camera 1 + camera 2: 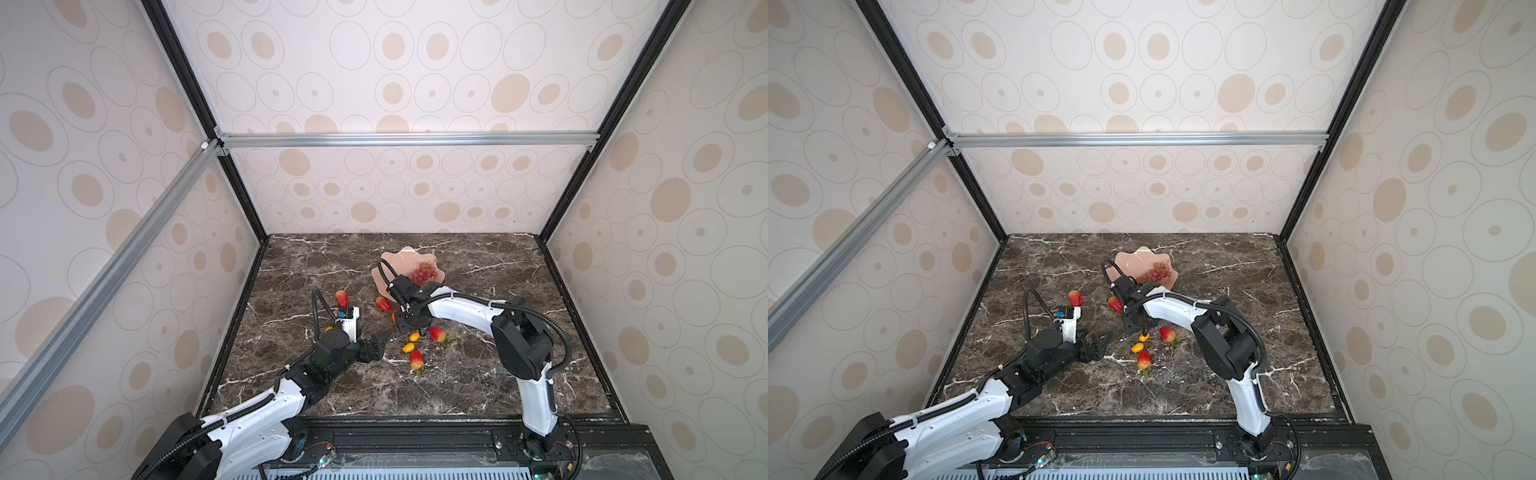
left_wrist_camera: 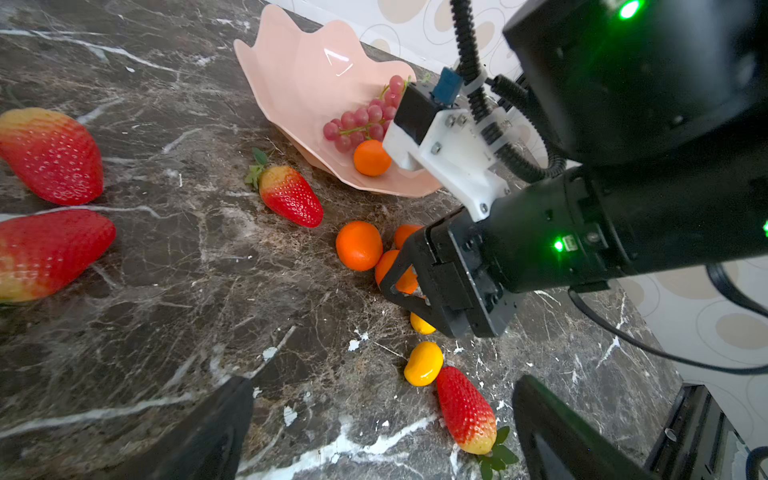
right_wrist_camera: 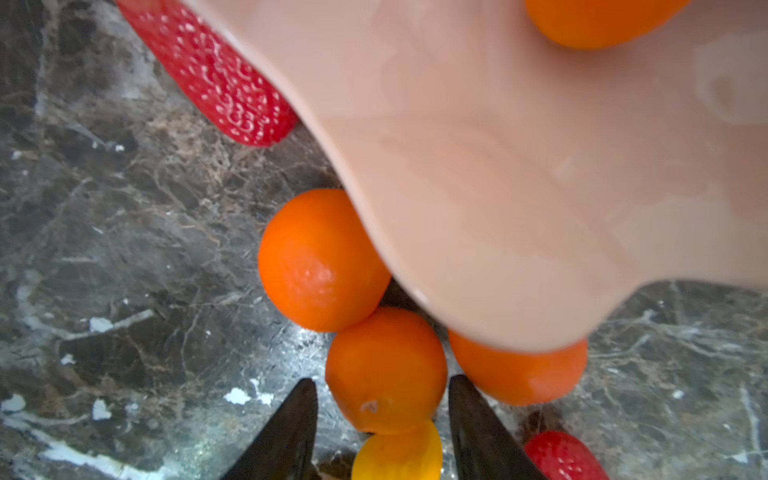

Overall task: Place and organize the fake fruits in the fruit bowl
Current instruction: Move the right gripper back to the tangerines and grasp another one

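Note:
The pink fruit bowl (image 1: 398, 254) (image 2: 299, 75) holds the grape bunch (image 1: 424, 272) (image 2: 361, 120) and one tangerine (image 2: 371, 158). In front of it my right gripper (image 1: 413, 330) (image 3: 380, 380) points down at the marble, its fingers part open around a tangerine (image 3: 384, 370) (image 2: 385, 259) that sits low against two other tangerines (image 3: 322, 262) (image 3: 519, 374) and a yellow fruit (image 3: 397, 453). My left gripper (image 1: 380, 343) (image 2: 382, 384) is held above the table to the left, wide open and empty, facing a yellow fruit (image 2: 424, 363) and a strawberry (image 2: 465, 409).
More strawberries lie loose on the marble: one by the bowl's rim (image 1: 383, 303) (image 2: 291, 195), one behind the left wrist (image 1: 341, 298), one right of the right gripper (image 1: 437, 333). The bowl's scalloped edge (image 3: 498, 166) overhangs the tangerines. Walls enclose the table.

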{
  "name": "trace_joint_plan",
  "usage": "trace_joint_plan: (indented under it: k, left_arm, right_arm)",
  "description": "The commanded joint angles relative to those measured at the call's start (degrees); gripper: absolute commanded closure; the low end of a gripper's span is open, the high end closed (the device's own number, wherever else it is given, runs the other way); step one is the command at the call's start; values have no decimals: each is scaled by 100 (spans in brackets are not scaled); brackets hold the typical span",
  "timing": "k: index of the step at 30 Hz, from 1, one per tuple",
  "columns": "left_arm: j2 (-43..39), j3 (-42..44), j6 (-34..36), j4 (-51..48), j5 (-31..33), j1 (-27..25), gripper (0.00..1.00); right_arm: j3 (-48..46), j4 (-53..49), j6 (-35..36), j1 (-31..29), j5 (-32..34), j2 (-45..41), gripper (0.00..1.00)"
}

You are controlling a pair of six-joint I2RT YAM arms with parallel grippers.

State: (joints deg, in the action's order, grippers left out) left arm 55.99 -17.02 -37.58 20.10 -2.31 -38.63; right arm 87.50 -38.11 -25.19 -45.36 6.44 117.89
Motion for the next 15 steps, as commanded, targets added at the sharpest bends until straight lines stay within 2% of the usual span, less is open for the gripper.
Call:
trace_joint_plan:
  k: [1, 15]
  left_arm:
    - [-35, -109, -46, 106, 64, -37, 2]
    - [-80, -91, -39, 93, 77, -35, 2]
  right_arm:
    - [159, -52, 23, -37, 125, 145, 46]
    - [364, -153, 66, -40, 198, 411, 47]
